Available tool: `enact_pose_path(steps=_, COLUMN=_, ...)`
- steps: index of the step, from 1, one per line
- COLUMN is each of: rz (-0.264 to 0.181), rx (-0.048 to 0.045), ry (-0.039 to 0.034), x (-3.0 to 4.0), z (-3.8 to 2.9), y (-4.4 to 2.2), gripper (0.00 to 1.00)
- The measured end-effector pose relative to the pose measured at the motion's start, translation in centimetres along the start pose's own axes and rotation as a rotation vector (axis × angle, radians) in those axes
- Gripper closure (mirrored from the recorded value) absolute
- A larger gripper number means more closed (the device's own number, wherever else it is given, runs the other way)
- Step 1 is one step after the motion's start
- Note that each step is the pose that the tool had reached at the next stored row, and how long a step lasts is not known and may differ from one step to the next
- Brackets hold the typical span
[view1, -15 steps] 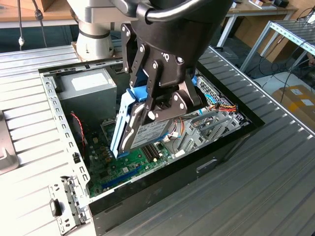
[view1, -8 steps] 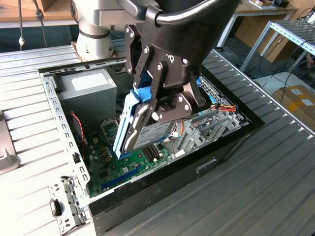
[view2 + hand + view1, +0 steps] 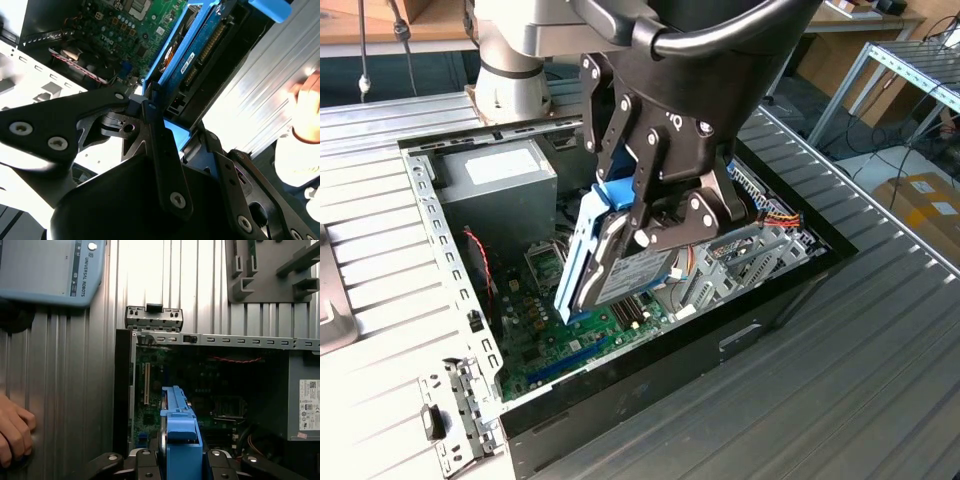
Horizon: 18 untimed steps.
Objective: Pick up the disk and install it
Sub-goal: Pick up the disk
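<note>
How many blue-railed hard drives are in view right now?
1. The silver-grey metal disk with blue plastic rails is held tilted in the black gripper, above the green motherboard. Others may be hidden behind the gripper.

Disk (image 3: 628,272) of silver metal and blue plastic, ribbed metal table (image 3: 880,350), matt black tool (image 3: 672,230)

Tool (image 3: 672,228) hangs tilted downward — fingers (image 3: 642,212) clamped inward.
</note>
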<state>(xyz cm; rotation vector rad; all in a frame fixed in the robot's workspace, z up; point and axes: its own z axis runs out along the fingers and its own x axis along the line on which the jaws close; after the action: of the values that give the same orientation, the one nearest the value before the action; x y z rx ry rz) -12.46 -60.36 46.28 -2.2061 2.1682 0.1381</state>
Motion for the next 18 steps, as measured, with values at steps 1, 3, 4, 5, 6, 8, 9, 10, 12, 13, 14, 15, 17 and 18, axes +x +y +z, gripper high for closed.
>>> enact_pose_path(steps=1, rz=0.0, rx=-0.0001, ry=0.0001, x=0.03, z=-0.01, y=-0.03, gripper=0.63)
enact_pose_path(steps=3, rz=0.0, rx=0.0, ry=0.0, x=0.14, z=0.0, y=-0.16, gripper=0.63)
enact_pose_path(steps=4, rz=0.0, rx=0.0, ry=0.0001, x=0.18, z=-0.01, y=-0.2, gripper=0.63)
enact_pose_path(steps=5, rz=0.0, rx=-0.0001, ry=0.0001, x=0.21, z=-0.01, y=-0.24, gripper=0.63)
enact_pose_path(steps=6, rz=0.0, rx=0.0, ry=0.0, x=0.24, z=0.0, y=-0.27, gripper=0.63)
enact_pose_path(steps=8, rz=0.0, rx=-0.0001, ry=0.0001, x=0.37, z=-0.01, y=-0.43, gripper=0.63)
enact_pose_path(steps=9, rz=0.0, rx=0.0, ry=0.0, x=0.46, z=-0.01, y=-0.52, gripper=0.63)
enact_pose_path(steps=10, rz=0.0, rx=0.0, ry=0.0001, x=0.49, z=-0.01, y=-0.56, gripper=0.63)
enact_pose_path(steps=12, rz=0.0, rx=-0.0001, ry=0.0001, x=0.57, z=-0.01, y=-0.65, gripper=0.63)
enact_pose_path(steps=13, rz=0.0, rx=0.0, ry=0.0, x=0.6, z=-0.01, y=-0.68, gripper=0.63)
enact_pose_path(steps=14, rz=0.0, rx=-0.0001, ry=0.0002, x=0.65, z=-0.02, y=-0.75, gripper=0.63)
enact_pose_path(steps=15, rz=0.0, rx=0.0, ry=0.0, x=0.68, z=-0.01, y=-0.78, gripper=0.63)
enact_pose_path(steps=17, rz=0.0, rx=-0.0001, ry=0.0001, x=0.78, z=-0.02, y=-0.88, gripper=0.63)
enact_pose_path(steps=18, rz=0.0, rx=-0.0001, ry=0.0001, x=0.81, z=-0.02, y=-0.92, gripper=0.63)
